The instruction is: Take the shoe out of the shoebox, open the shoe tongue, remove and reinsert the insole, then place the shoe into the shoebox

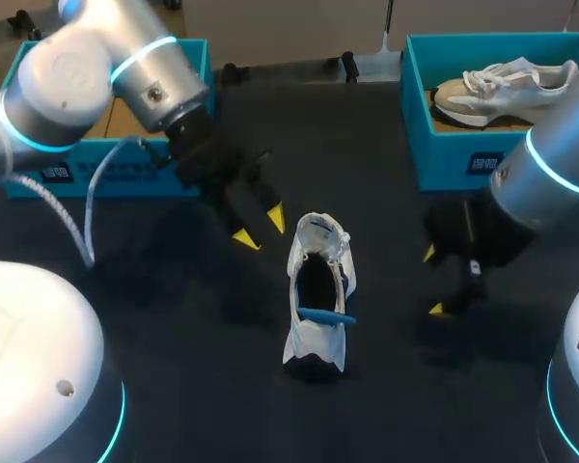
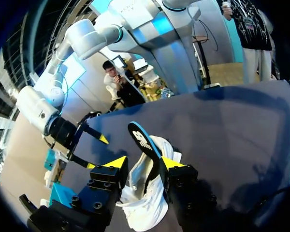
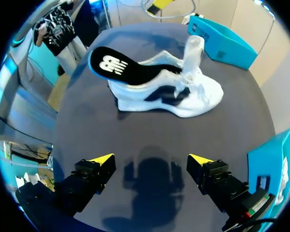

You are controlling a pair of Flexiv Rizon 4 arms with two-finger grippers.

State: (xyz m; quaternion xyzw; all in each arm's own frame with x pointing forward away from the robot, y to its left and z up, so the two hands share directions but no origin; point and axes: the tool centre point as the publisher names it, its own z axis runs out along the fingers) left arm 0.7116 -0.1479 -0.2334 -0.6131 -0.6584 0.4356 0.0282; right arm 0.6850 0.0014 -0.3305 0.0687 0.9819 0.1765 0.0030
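A white shoe [image 1: 317,294] stands on its sole mid-table, toe towards the far edge, tongue [image 3: 193,50] lifted. A black, blue-rimmed insole [image 3: 121,67] sticks halfway out of the heel opening, slanting upward; its blue rim [image 1: 323,315] crosses the opening. My left gripper [image 1: 261,227] hangs open just left of the toe, holding nothing; in its wrist view the insole [image 2: 141,140] and shoe [image 2: 145,198] lie ahead of its gripper [image 2: 144,162]. To the shoe's right, a short gap away, my right gripper [image 1: 432,281] [image 3: 152,162] stands wide open. The shoebox [image 1: 420,106] is at the far right.
A second pale shoe [image 1: 502,87] lies in the far-right shoebox. Another teal box [image 1: 106,164] sits at the far left behind my left arm, also seen as a teal box [image 3: 222,41] beyond the toe. Bare dark tabletop surrounds the shoe.
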